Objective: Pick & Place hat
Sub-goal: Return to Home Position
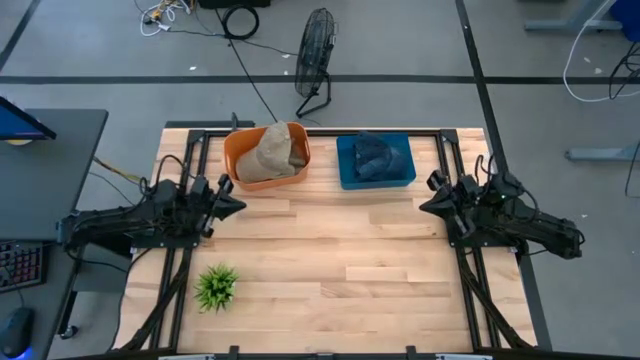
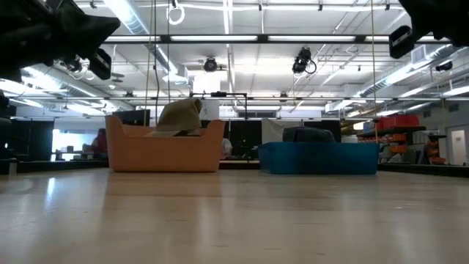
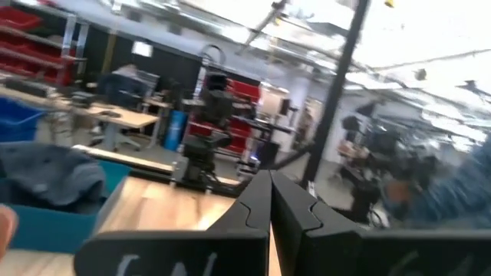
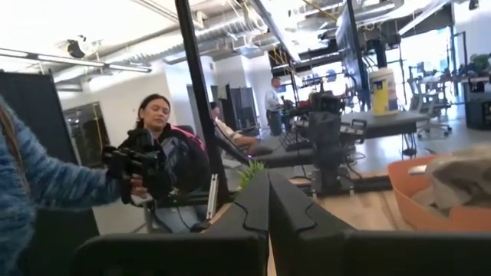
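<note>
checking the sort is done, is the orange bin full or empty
Not empty: a brown cap is heaped inside the orange bin, rising above its rim in the low view. The left gripper and right gripper sit shut, clear of it.

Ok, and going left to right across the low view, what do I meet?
Left gripper, raised → orange bin with a brown cap heaped in it → blue bin holding dark fabric → right gripper, raised.
</note>
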Controlling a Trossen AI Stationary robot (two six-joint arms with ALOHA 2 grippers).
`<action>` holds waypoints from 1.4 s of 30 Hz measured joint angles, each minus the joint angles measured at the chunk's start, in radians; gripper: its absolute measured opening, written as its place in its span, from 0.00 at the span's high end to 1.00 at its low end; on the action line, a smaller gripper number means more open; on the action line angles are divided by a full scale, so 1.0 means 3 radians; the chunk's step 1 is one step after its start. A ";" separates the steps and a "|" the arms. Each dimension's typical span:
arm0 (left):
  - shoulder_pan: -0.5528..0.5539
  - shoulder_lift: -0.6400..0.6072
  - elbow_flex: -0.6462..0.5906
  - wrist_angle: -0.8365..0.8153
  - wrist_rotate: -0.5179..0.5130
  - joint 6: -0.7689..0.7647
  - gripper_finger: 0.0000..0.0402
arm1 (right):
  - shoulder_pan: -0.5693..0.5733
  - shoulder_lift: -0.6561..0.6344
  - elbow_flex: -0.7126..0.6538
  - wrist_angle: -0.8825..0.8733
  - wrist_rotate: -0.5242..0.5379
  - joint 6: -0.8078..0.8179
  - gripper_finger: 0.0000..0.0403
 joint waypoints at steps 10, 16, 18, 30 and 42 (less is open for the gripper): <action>0.0000 0.0000 -0.0001 -0.0023 -0.0147 0.0195 0.99 | 0.0000 0.0000 -0.0553 0.0638 0.0208 0.0321 1.00; -0.0001 0.0000 -0.0001 -0.0031 -0.0237 0.0661 0.99 | 0.0001 0.0001 -0.0564 0.0494 0.0217 0.0363 1.00; -0.0001 0.0000 -0.0001 -0.0031 -0.0383 0.0700 0.99 | 0.0000 0.0000 -0.0564 0.0488 0.0217 0.0355 1.00; -0.0001 0.0001 -0.0003 -0.0155 -0.0606 0.0700 0.99 | 0.0000 0.0002 -0.0562 -0.0106 0.0787 0.0998 0.95; -0.0001 0.0001 -0.0004 -0.0155 -0.0604 0.0699 0.99 | 0.0001 0.0039 -0.0558 -0.0113 0.1046 0.0979 0.94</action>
